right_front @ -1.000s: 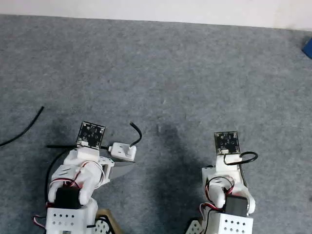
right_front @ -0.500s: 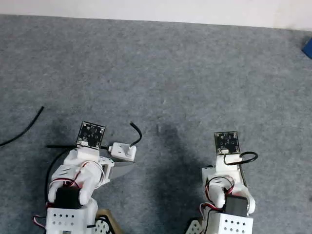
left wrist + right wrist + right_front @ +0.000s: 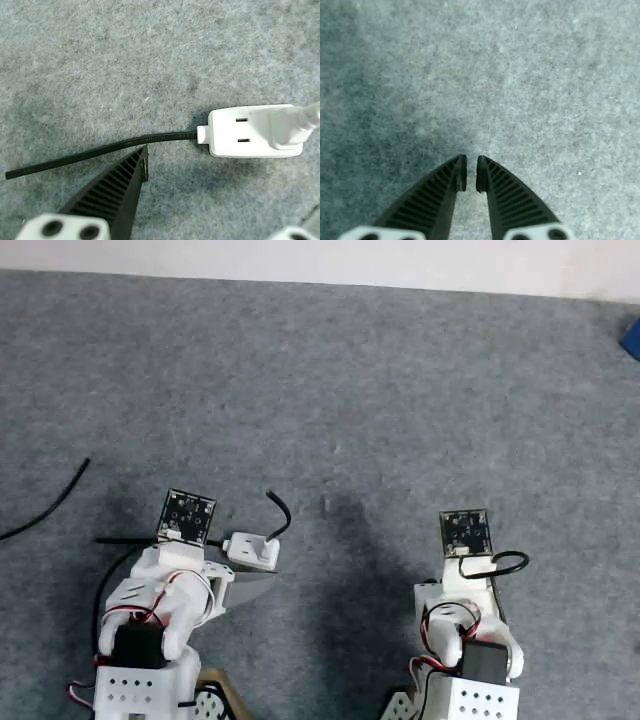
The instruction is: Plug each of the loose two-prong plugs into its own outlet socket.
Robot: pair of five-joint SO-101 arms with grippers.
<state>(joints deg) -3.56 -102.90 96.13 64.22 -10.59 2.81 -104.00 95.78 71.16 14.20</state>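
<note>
The left tool (image 3: 225,192) stands wide open, gripping nothing, its one black finger (image 3: 122,187) tipped against the black cord (image 3: 100,150) that runs from the white socket block (image 3: 240,134) lying on the grey bench (image 3: 125,60); the second finger is cut off at the picture's edge. A white plug (image 3: 282,131) sits in the block beside a free pair of slots, prongs hidden, its lead running out of sight. The right tool (image 3: 471,175) is all but closed on nothing, a sliver of gap between its tips, just above the bench.
</note>
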